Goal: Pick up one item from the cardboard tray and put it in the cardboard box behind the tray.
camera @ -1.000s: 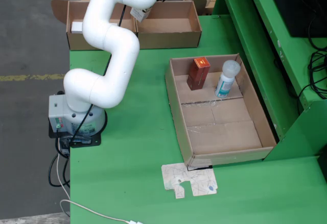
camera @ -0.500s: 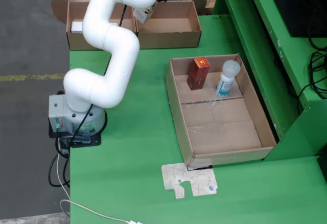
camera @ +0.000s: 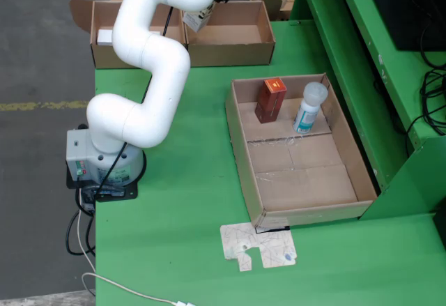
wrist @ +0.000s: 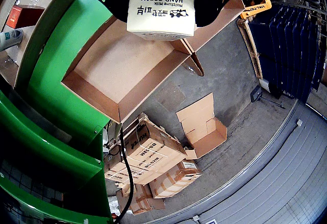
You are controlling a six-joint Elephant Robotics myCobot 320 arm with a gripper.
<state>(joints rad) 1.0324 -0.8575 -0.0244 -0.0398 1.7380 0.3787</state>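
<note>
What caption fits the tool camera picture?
Tool holding a hand cream box above the open cardboard box.

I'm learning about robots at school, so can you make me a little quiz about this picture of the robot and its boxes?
1. True or false: the gripper is holding a white hand cream box.
2. How many items stand in the cardboard tray? A) one B) two C) four
3. Fill in: in the gripper's view, the held box hangs over an open cardboard ____.

Key:
1. True, the label reads HAND CREAM.
2. B, a red-brown carton and a white bottle.
3. box
</note>
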